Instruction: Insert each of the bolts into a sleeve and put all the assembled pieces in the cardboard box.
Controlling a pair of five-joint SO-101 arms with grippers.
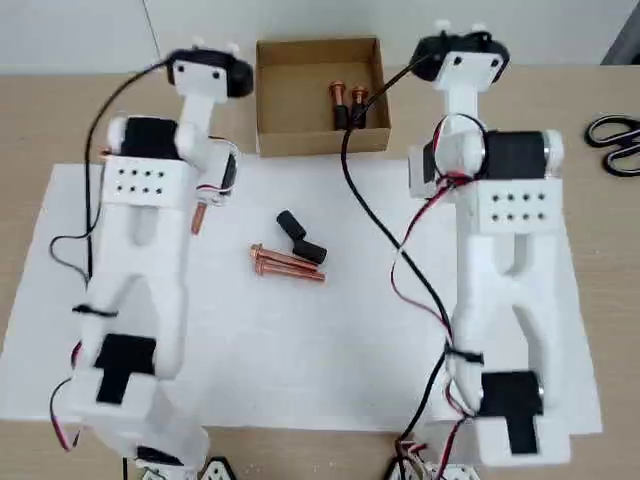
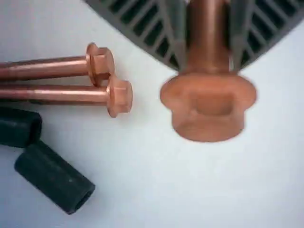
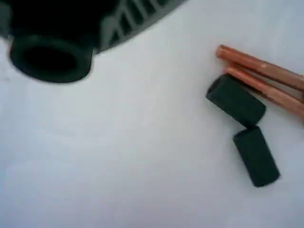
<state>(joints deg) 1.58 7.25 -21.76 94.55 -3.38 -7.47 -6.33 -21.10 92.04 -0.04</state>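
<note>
1. Two assembled pieces (image 1: pixel 348 105) sit in the cardboard box (image 1: pixel 320 142).
2. Left tool (image 2: pixel 209 47) is clamped on a copper bolt (image 2: pixel 209 107), head out. Right tool (image 3: pixel 57 23) is clamped on a black sleeve (image 3: pixel 51 59), bore exposed. Likely staged for mating.
3. Two loose bolts (image 1: pixel 287 263) and two loose sleeves (image 1: pixel 302 238) wait on the white sheet (image 1: pixel 300 350) between the arms.
</note>
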